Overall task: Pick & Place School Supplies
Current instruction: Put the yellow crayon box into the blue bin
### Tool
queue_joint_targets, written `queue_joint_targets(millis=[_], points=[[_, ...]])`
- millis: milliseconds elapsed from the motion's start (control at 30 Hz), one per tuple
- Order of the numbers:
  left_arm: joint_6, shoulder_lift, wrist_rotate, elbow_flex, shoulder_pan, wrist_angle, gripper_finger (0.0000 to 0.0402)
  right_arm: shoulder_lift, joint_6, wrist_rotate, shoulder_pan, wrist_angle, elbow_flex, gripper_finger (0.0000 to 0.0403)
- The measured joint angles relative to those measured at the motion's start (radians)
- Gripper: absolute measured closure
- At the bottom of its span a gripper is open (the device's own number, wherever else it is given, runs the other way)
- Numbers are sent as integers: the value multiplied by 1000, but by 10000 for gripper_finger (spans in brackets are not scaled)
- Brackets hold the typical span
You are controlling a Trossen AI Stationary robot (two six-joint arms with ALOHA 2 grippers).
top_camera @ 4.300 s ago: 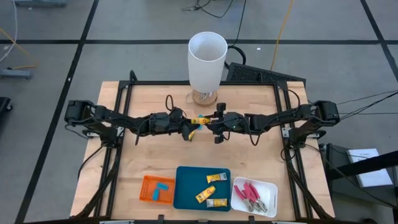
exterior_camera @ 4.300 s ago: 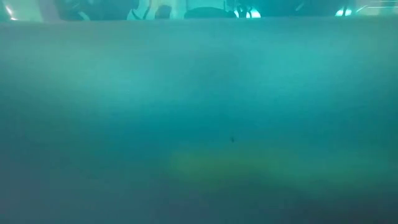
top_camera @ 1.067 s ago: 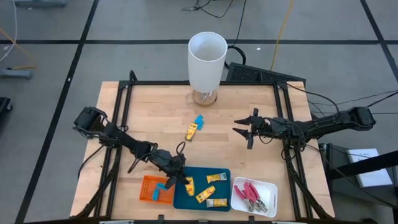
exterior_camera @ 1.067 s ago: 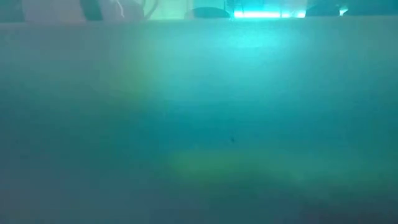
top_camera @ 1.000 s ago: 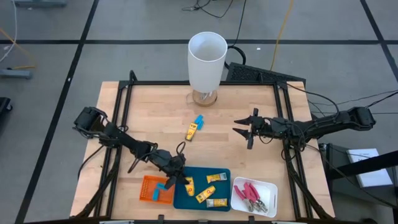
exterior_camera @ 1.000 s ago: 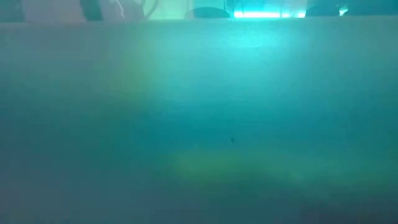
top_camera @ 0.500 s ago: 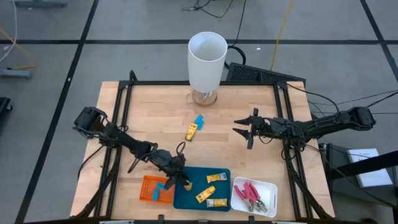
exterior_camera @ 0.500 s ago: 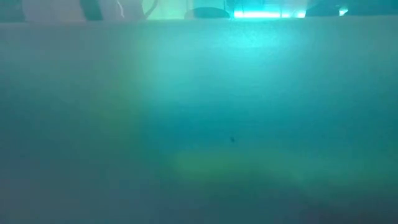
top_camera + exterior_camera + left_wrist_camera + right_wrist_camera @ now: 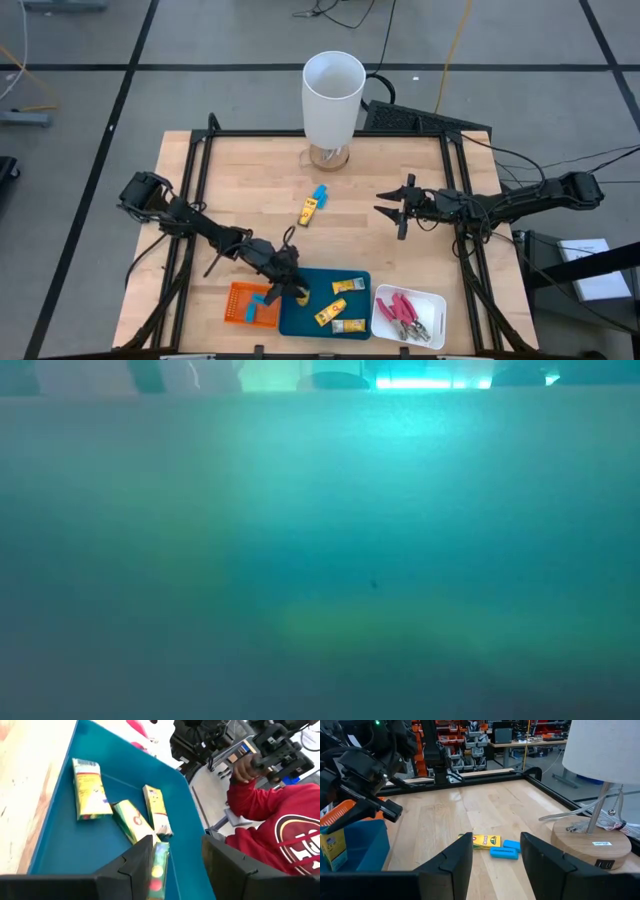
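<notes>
Left end effector (image 9: 172,865) sits over the teal tray (image 9: 65,845), fingers apart above a yellow crayon box (image 9: 159,870), print probably too blurry to read. Right end effector (image 9: 393,208) hangs spread open over the tabletop (image 9: 250,180). Low view is just teal haze.

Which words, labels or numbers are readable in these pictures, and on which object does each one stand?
None can be read for certain.
Yellow boxes in the teal tray: print too blurred.
Yellow box on the table: dark mark, unreadable.
Lamp base: small white label, too small.
Person's red shirt: round emblem, letters unclear.
</notes>
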State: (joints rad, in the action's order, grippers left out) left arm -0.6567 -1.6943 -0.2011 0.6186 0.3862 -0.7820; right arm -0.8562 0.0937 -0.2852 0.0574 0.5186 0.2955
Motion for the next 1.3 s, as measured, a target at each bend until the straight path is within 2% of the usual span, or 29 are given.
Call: queue_joint_targets(millis=[233, 433, 900, 1067, 1300], points=[[74, 0, 0, 0, -4, -43, 240, 0, 1, 0, 0, 0, 0, 248], [77, 0, -9, 0, -31, -80, 256, 0, 16, 0, 0, 0, 0, 248], [96, 13, 0, 0, -191, -63, 289, 0, 18, 0, 0, -2, 0, 248], [106, 12, 93, 0, -243, 61, 291, 0, 18, 0, 0, -24, 0, 248], [103, 12, 353, 0, -288, 290, 291, 0, 15, 0, 0, -27, 0, 248]])
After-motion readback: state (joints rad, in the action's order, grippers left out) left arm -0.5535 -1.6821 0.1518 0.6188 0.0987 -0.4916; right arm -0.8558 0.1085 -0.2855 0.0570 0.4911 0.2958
